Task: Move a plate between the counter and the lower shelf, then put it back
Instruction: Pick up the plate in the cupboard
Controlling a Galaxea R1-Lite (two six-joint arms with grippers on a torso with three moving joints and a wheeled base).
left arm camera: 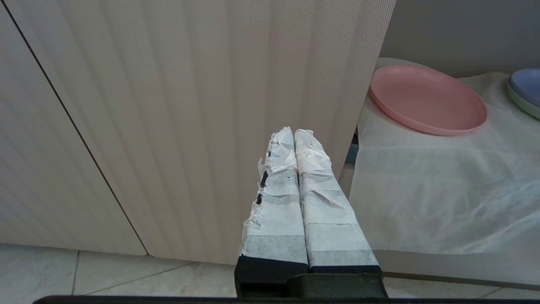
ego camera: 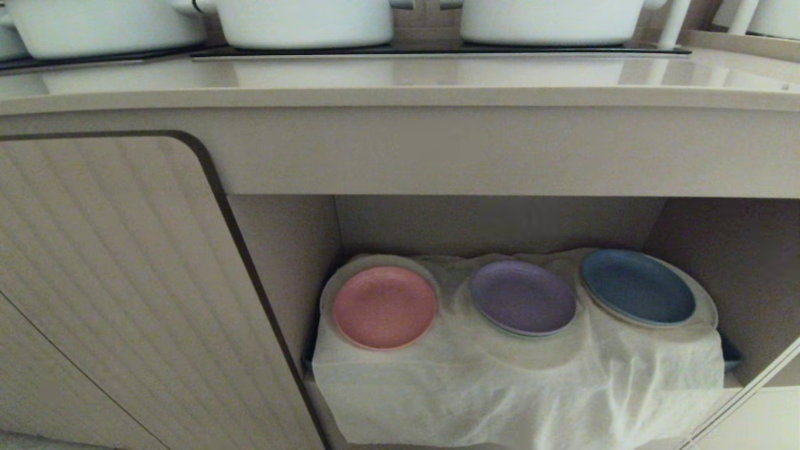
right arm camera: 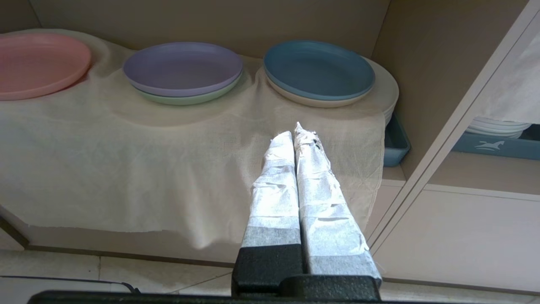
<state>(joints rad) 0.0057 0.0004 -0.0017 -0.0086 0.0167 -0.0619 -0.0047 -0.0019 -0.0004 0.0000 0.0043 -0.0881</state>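
Note:
The pink plate (ego camera: pixel 384 307) (left arm camera: pixel 427 99) (right arm camera: pixel 38 65) lies flat at the left end of the lower shelf (ego camera: pixel 500 362), on the wrinkled white cloth. Above it runs the beige counter (ego camera: pixel 400 78). My left gripper (left arm camera: pixel 294 133) is shut and empty, held in front of the ribbed cabinet door (left arm camera: pixel 202 118), short of the plate and to its left. My right gripper (right arm camera: pixel 296 130) is shut and empty too, low in front of the cloth's hanging edge, below the blue plate (right arm camera: pixel 318 69). Neither arm shows in the head view.
A purple plate (ego camera: pixel 522 297) on a green one sits mid-shelf; the blue plate (ego camera: pixel 637 286) tops a white stack at the right. White pots (ego camera: pixel 306 22) stand on the black hob (ego camera: pixel 437 50). A blue tray (right arm camera: pixel 394 141) lies under the cloth's right end. Tiled floor below.

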